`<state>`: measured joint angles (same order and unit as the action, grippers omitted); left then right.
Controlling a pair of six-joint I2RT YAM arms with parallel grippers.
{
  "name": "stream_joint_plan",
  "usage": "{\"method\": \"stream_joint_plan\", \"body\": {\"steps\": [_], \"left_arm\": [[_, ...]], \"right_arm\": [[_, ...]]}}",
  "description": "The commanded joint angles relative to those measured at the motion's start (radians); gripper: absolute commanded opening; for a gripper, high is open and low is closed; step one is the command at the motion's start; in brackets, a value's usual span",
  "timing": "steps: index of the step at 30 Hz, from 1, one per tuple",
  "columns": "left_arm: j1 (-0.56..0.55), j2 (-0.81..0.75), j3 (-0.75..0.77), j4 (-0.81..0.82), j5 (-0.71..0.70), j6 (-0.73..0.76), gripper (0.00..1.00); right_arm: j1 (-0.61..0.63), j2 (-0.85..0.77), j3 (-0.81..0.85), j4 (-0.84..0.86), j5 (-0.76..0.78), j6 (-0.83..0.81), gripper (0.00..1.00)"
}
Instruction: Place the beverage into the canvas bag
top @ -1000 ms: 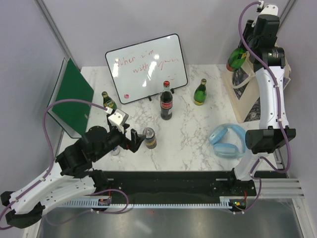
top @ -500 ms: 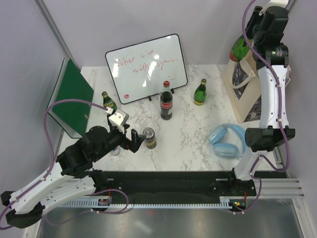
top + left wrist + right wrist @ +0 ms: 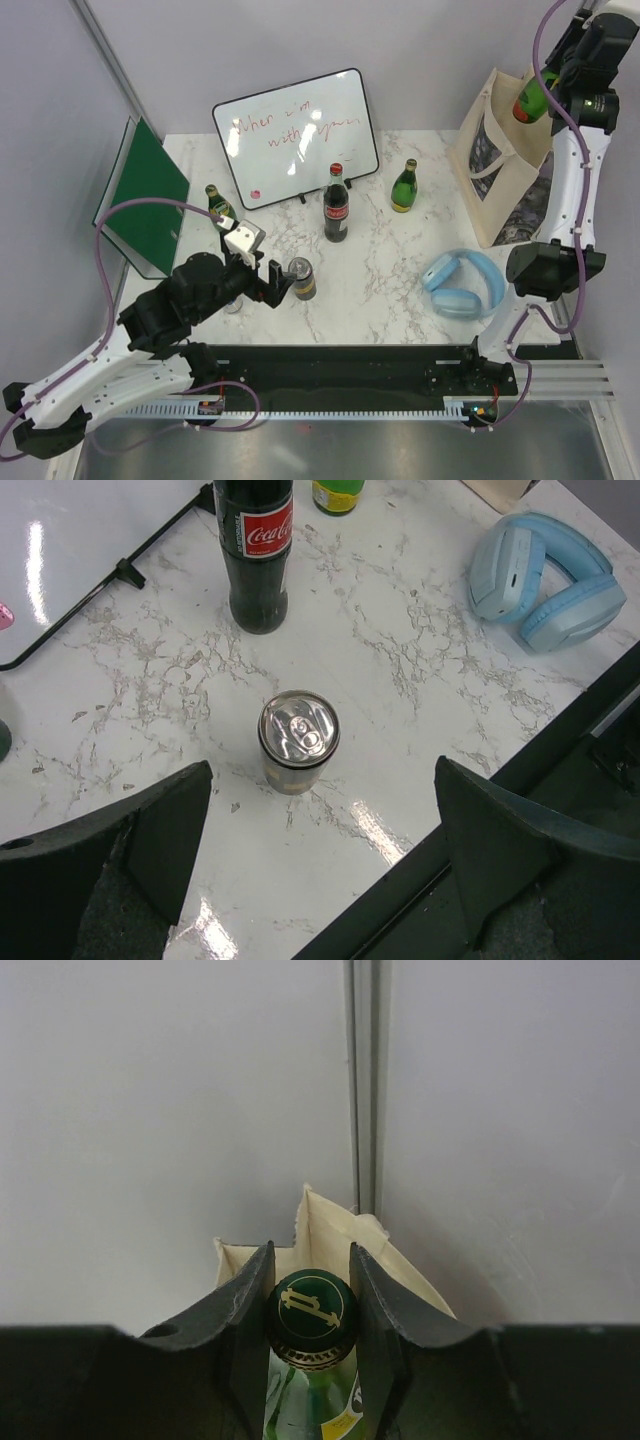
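My right gripper (image 3: 540, 92) is shut on the neck of a green glass bottle (image 3: 529, 102) and holds it upright over the open mouth of the cream canvas bag (image 3: 492, 150) at the far right. In the right wrist view the fingers (image 3: 245, 1305) clamp just under the bottle's green cap (image 3: 312, 1316), with the gripper (image 3: 311, 1290) above the bag's cream inside (image 3: 325, 1225). My left gripper (image 3: 268, 280) is open and empty, just left of a silver can (image 3: 301, 279). The can (image 3: 298, 740) stands ahead of the open left gripper (image 3: 325, 825).
A Coca-Cola bottle (image 3: 336, 205) and a green bottle (image 3: 404, 187) stand mid-table, another green bottle (image 3: 219, 204) at the left. A whiteboard (image 3: 295, 135) stands at the back, a green board (image 3: 145, 195) leans at the left. Blue headphones (image 3: 460, 284) lie by the bag.
My right arm has carried the green bottle up and to the right, from beside the bag's left edge to above its open mouth. The left arm has stayed put.
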<state>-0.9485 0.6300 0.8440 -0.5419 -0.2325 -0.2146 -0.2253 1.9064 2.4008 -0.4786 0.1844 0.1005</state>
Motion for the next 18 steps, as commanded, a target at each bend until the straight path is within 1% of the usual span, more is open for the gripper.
{"method": "stream_joint_plan", "body": {"steps": [1,4,6,11,12,15,16,18], "left_arm": [[0.002,0.026,0.003,0.045,-0.005,0.040,0.99],[0.002,0.028,0.001,0.043,0.010,0.041,0.99],[0.004,0.022,0.000,0.042,0.006,0.044,0.99],[0.004,0.016,-0.002,0.045,-0.027,0.047,0.99],[0.004,0.014,-0.002,0.045,-0.025,0.047,0.99],[0.004,0.019,0.000,0.045,-0.024,0.047,0.99],[0.004,0.019,0.001,0.045,-0.024,0.047,1.00],[0.002,0.016,0.001,0.045,-0.021,0.047,0.99]], "right_arm": [[-0.023,0.006,-0.012,0.251,-0.066,0.005,0.00],[-0.028,0.058,-0.026,0.288,-0.114,-0.013,0.00],[-0.026,0.092,-0.048,0.320,-0.112,-0.013,0.00],[-0.026,0.083,-0.210,0.469,-0.114,-0.045,0.00],[-0.026,0.079,-0.232,0.469,-0.112,-0.045,0.00],[-0.026,0.054,-0.333,0.544,-0.106,-0.036,0.00],[-0.026,0.046,-0.389,0.560,-0.099,-0.028,0.00],[-0.026,0.040,-0.433,0.583,-0.065,-0.010,0.00]]}}
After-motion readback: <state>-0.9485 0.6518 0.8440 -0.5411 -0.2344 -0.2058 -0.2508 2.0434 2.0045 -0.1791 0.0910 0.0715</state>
